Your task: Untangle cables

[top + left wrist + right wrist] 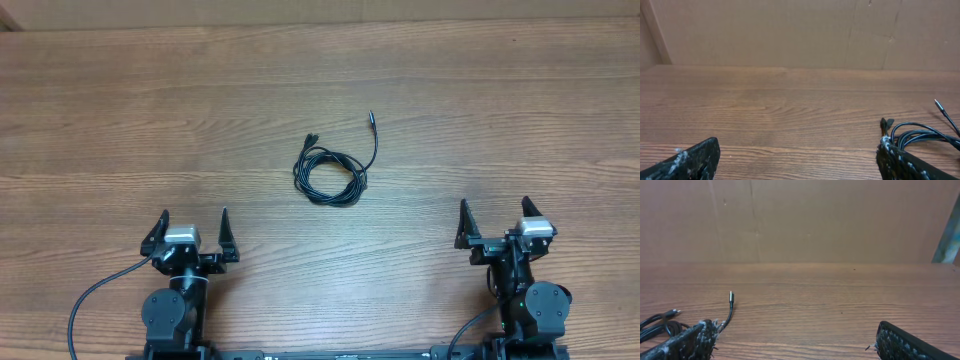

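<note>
The cables lie as one small black coil in the middle of the wooden table, with one plug end stretched toward the far right and another at the coil's far left. In the left wrist view the cables sit at the right edge, beyond my right finger. In the right wrist view the cables show at the lower left, a silver-tipped plug standing out. My left gripper and right gripper both stand open near the front edge, well short of the coil, nothing between their fingers.
A brown cardboard wall closes off the far side of the table. Thin black wires run from the grippers to the front edge. Bare wood surrounds the coil.
</note>
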Available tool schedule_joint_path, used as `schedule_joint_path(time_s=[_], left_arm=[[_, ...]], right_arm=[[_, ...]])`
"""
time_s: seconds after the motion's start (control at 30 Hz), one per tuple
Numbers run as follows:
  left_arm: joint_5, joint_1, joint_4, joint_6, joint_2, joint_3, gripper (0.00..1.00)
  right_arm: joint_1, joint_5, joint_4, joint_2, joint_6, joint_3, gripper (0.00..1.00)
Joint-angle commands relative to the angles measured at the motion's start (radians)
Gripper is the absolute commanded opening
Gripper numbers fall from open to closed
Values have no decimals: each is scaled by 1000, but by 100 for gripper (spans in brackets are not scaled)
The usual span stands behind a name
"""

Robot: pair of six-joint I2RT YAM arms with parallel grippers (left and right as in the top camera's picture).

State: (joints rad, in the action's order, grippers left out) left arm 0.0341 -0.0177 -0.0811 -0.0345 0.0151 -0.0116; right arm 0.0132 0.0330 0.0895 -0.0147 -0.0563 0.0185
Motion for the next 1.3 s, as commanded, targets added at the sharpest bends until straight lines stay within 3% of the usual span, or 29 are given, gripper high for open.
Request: schedule_joint_path(time_s=[0.0, 0.97, 1.27], left_arm=[[-9, 6, 5, 2, -11, 7, 100], [-9, 6, 5, 2, -11, 7, 100], [-3, 7, 6, 64, -11, 7, 100]], right_arm=[[4, -13, -6, 12, 3, -10, 100], [4, -13, -6, 12, 3, -10, 100], [4, 17, -9, 12, 3, -10, 100]])
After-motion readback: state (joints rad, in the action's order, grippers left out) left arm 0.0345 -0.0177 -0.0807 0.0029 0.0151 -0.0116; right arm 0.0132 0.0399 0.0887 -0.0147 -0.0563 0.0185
